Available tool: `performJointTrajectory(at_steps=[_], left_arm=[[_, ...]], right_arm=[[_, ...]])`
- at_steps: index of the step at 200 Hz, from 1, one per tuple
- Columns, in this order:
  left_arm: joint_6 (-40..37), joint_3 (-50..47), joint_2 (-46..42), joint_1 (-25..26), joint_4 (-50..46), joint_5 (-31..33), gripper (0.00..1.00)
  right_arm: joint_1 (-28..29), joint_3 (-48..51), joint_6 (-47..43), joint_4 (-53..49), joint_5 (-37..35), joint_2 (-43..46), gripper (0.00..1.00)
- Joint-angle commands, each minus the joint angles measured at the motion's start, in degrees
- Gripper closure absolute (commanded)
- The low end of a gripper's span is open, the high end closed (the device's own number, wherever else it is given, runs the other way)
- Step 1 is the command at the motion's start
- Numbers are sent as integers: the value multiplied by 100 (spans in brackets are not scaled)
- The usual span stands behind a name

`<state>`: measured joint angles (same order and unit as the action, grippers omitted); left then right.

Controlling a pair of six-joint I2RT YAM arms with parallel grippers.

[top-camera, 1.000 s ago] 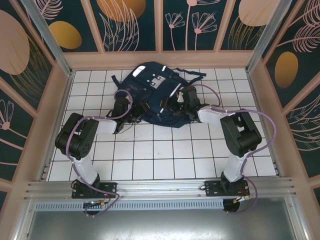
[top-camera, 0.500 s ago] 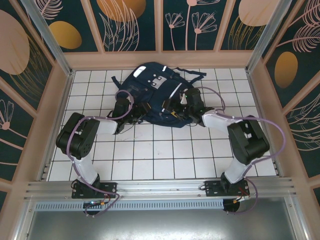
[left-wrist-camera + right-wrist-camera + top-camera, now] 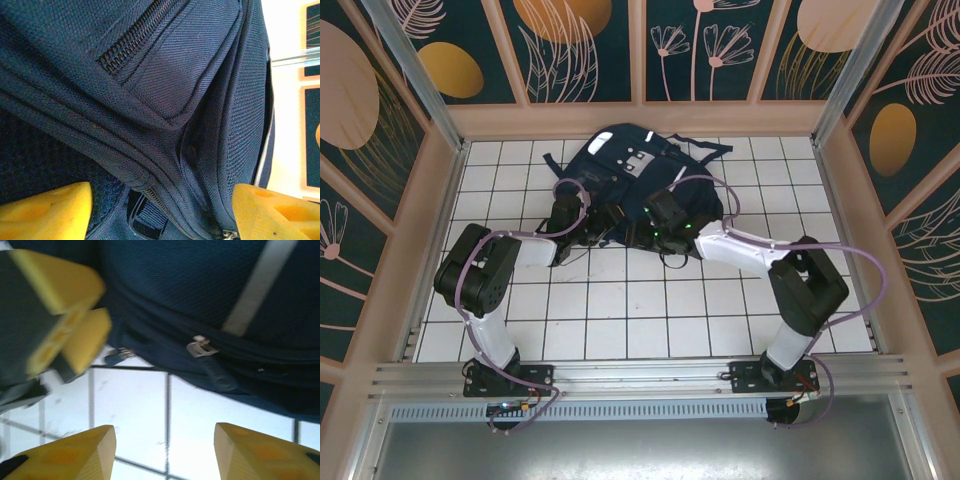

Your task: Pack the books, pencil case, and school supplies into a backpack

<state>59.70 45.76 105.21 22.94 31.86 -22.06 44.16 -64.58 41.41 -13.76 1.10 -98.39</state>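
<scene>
— At the table's [image 3: 620, 310] far middle, the backpack [image 3: 625, 165] is being logged, lying flat. Jaw states?
— Left gripper [image 3: 162, 192] is being held wide open, the bag's near-edge fabric between the jaws. Right gripper [image 3: 165, 432] is being held open over bare table, nothing between, just short of the zipper pull [image 3: 201, 347].

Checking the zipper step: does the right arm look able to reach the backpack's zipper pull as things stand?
Probably yes. The zipper pull lies just ahead of the right end effector, whose jaws stand apart over the table tile, nothing between; the left end effector is off to one side.
</scene>
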Motion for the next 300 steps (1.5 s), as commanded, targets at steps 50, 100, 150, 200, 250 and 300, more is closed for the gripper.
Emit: performJointTrajectory(at_steps=[50, 100, 150, 200, 250, 300], left_arm=[[91, -132, 53, 71, -316, -184, 26], [129, -72, 158, 77, -363, -253, 26], [139, -310, 113, 75, -231, -261, 26], [143, -252, 158, 70, -161, -380, 26], [94, -76, 145, 70, -300, -394, 26], [-44, -93, -22, 70, -589, -268, 26]], right_arm=[[40, -818, -237, -356, -1632, -1008, 53], [17, -1414, -525, -424, -1969, -1422, 64], [110, -1797, -954, -585, -2421, -1638, 70], [112, -2392, -1481, -926, -2808, -2045, 88], [75, -2407, -1668, -953, -2974, -2257, 71], [-25, -2301, -1797, -757, -2898, -2341, 88]])
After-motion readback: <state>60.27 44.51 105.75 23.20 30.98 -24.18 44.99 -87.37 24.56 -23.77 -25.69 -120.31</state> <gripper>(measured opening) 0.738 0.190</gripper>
